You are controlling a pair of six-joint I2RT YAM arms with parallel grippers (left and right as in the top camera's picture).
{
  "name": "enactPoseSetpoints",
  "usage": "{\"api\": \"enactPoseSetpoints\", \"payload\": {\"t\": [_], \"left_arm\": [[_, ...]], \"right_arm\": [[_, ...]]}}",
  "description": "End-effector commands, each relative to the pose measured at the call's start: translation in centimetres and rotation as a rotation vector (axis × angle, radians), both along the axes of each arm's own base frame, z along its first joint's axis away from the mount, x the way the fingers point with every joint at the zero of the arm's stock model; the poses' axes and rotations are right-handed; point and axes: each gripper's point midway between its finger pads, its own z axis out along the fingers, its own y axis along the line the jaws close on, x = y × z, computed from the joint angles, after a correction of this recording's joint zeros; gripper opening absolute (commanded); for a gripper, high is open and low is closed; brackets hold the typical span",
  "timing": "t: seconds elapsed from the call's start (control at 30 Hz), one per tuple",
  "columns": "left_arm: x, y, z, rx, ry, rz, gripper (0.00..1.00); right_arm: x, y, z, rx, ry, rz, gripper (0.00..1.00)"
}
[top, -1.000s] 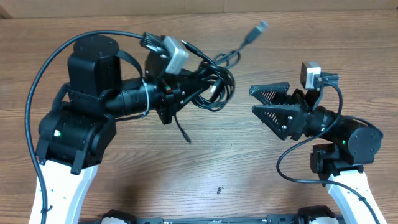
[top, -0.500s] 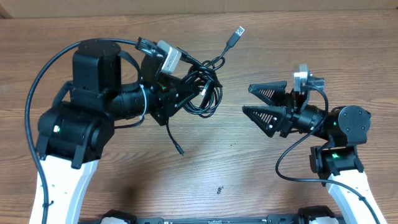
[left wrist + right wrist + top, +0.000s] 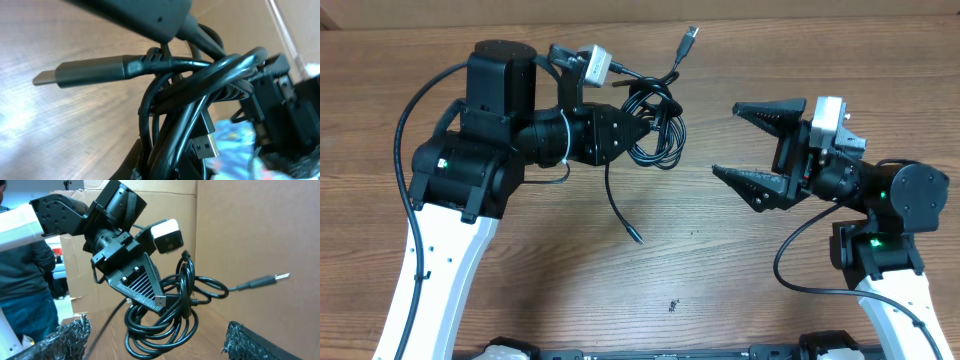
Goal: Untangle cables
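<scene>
The left gripper [image 3: 638, 124] was clenched on the cables [image 3: 662, 150], holding the coiled bundle off the table [image 3: 520, 300] in the upper middle of the overhead frame. One strand ran up and right from the coil to a silvery plug [image 3: 691, 36] near the top edge. Another tail [image 3: 620, 205] trailed toward the lower centre. The right gripper [image 3: 727, 140] stood released at the right of the frame, jaws spread wide, tips pointing left at the bundle with a clear gap between. The coil lay directly left of those jaws, roughly level with them. Being free, the right arm would likely reach in. The plug strand, sticking out on its side, looked easiest to pick.
</scene>
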Motion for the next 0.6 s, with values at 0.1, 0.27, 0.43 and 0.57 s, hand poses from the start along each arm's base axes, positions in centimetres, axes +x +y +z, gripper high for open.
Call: {"api": "enactPoseSetpoints", "payload": {"t": [0.1,0.27,0.43,0.57], "left_arm": [[-0.4,-0.3,1.1,-0.116,0.200,0.082,0.04],[-0.5,-0.3,1.1,-0.111,0.196,0.077,0.04],[-0.3,-0.2,1.0,-0.097,0.175,0.078,0.04],[-0.3,-0.2,0.9,-0.095,0.174,0.081,0.04]], "right_arm": [[-1.2,0.1,3.6,-0.019,-0.154,0.008,0.87],[-1.2,0.4,2.2,-0.053,-0.102,0.042,0.84],[0.2,0.1,2.8,-0.072,-0.013,-0.020,0.79],[1.7,-0.2,2.6,-0.162,0.077,-0.084,0.81]]}}
